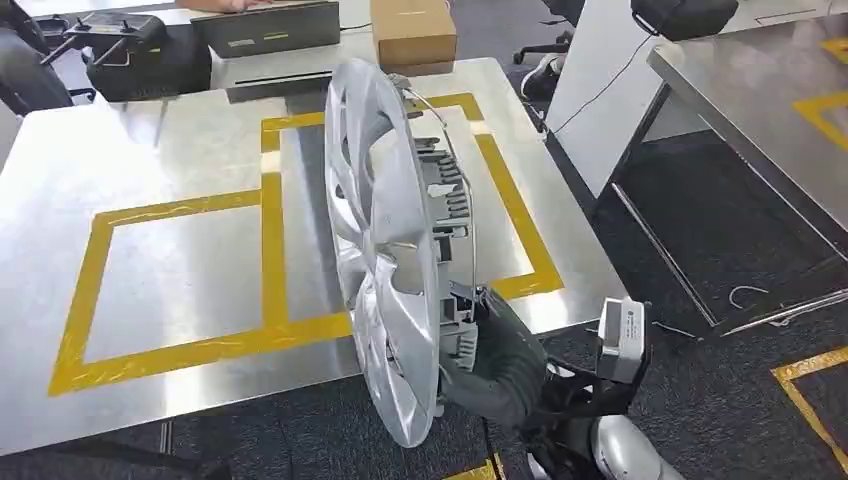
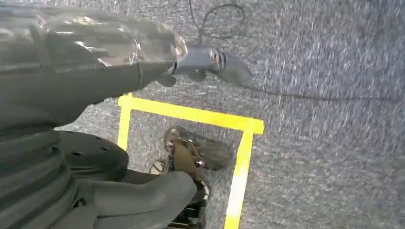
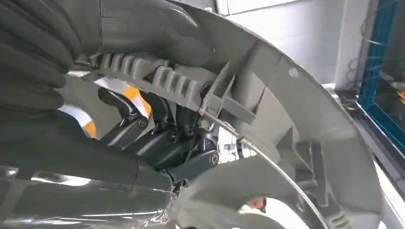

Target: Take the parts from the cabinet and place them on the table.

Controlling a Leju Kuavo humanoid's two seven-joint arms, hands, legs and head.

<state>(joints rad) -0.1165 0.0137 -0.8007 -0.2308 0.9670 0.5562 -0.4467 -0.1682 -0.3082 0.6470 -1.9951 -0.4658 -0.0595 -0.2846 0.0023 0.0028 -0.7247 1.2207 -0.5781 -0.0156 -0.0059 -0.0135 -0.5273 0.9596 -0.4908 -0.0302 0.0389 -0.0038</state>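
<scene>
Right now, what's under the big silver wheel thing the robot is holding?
Under the wheel cover, held on edge by the right hand, lie the steel table and its yellow tape. Whatever sits directly behind the cover is hidden.

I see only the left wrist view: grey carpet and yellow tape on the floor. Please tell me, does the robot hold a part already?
Observer: Yes. The right hand grips a silver wheel cover at its lower rim.
Operator: Is the cover flat or upright?
Observer: It stands on edge, tilted, held above the near edge of the steel table.
Operator: How is the grip?
Observer: In the right wrist view, the fingers reach through the ribbed back of the cover, beside its wire ring.
Operator: Is there a marked place on the table?
Observer: Yes, rectangles of yellow tape lie beneath and left of the cover.
</scene>
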